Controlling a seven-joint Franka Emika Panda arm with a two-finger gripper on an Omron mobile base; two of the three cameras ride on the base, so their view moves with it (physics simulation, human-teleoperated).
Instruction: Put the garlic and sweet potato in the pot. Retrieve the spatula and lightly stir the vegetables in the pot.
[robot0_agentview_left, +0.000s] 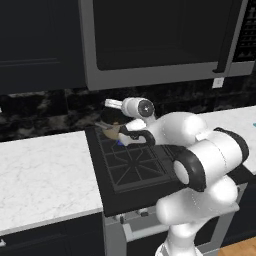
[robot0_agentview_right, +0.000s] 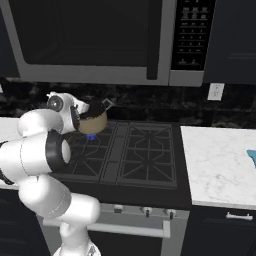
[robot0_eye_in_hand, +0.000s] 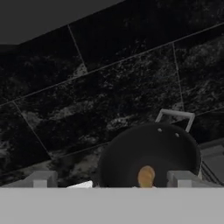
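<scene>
The tan-gold pot (robot0_agentview_right: 96, 123) stands on the stove's back left burner, over a small blue flame. In the hand view its dark inside (robot0_eye_in_hand: 131, 148) holds an orange-brown sweet potato (robot0_eye_in_hand: 146, 176), and a grey handle (robot0_eye_in_hand: 176, 115) juts out at the far rim. My gripper (robot0_eye_in_hand: 112, 179) hangs open right at the pot's near rim, its fingertips (robot0_eye_in_hand: 41, 178) spread wide with nothing between them. In the left base view the gripper (robot0_agentview_left: 122, 134) sits against the pot (robot0_agentview_left: 111, 130). A bit of the light blue spatula (robot0_agentview_right: 252, 157) lies on the right counter. I cannot make out the garlic.
The black stove (robot0_agentview_right: 145, 155) has grates with room in front of and right of the pot. White marble counters (robot0_agentview_left: 45, 175) flank it on both sides. A microwave (robot0_agentview_right: 100, 40) hangs low above. Dark tiled wall (robot0_eye_in_hand: 109, 87) rises just behind the pot.
</scene>
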